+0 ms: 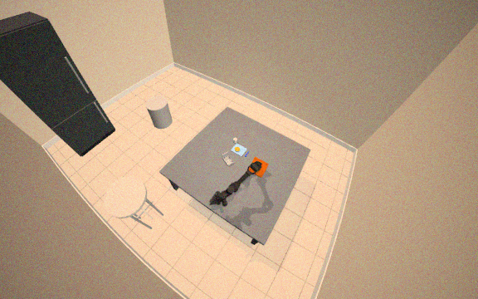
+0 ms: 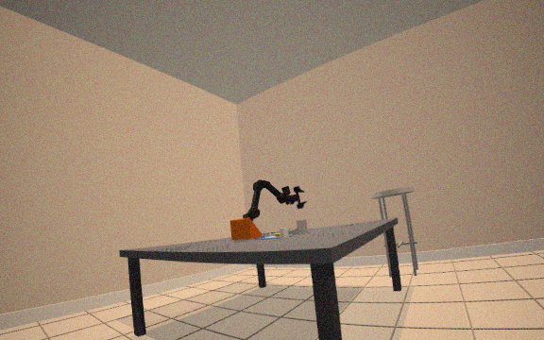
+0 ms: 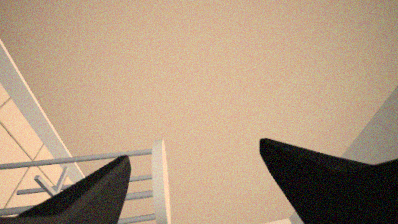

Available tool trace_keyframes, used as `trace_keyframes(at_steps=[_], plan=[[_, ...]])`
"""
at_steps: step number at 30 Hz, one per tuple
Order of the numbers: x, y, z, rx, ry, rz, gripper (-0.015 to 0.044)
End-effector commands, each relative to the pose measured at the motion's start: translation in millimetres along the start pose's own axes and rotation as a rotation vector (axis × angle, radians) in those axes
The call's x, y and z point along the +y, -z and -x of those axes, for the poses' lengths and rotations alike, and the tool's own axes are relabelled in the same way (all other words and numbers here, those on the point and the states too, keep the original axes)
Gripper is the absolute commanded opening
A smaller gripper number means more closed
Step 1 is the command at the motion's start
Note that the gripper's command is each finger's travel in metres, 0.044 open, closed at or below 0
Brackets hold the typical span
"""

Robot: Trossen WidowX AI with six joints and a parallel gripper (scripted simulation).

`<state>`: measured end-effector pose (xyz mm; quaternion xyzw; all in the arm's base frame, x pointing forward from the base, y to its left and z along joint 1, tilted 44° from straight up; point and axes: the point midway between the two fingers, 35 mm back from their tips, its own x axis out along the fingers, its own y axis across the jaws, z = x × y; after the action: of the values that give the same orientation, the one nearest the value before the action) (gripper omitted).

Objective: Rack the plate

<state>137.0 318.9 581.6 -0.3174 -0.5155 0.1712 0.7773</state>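
The plate looks to be the small yellow disc [image 1: 237,149] [image 2: 277,234], lying flat on a light blue mat [image 1: 243,151] near the table's middle. The small whitish dish rack [image 1: 228,160] [image 2: 301,227] stands beside the mat; its rails and slots are too small to tell apart, and nothing upright shows in it. My gripper [image 1: 218,203] [image 2: 304,196] [image 3: 196,153] is open and empty, high above the table near one edge, well away from plate and rack. The wrist view shows neither of them, only the room beyond the fingers.
The arm's base is at an orange block [image 1: 261,170] [image 2: 245,229]. A small white cup [image 1: 235,139] [image 2: 284,232] stands by the mat, and a small blue item [image 1: 246,154] lies on its other side. A stool [image 1: 124,197] [image 2: 393,194] [image 3: 161,180] stands beside the table [image 1: 206,145].
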Motion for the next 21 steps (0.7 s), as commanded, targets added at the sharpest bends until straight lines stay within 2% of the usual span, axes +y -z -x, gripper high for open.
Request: trace_keyframes(at_steps=[1,10,21], plan=[[24,19,-6,0.028,-0.071,0.034,0.04],[61,81,-13,0.137,-0.219,0.174,0.04],[107,165,-4,0.283,-0.42,0.189,0.04]])
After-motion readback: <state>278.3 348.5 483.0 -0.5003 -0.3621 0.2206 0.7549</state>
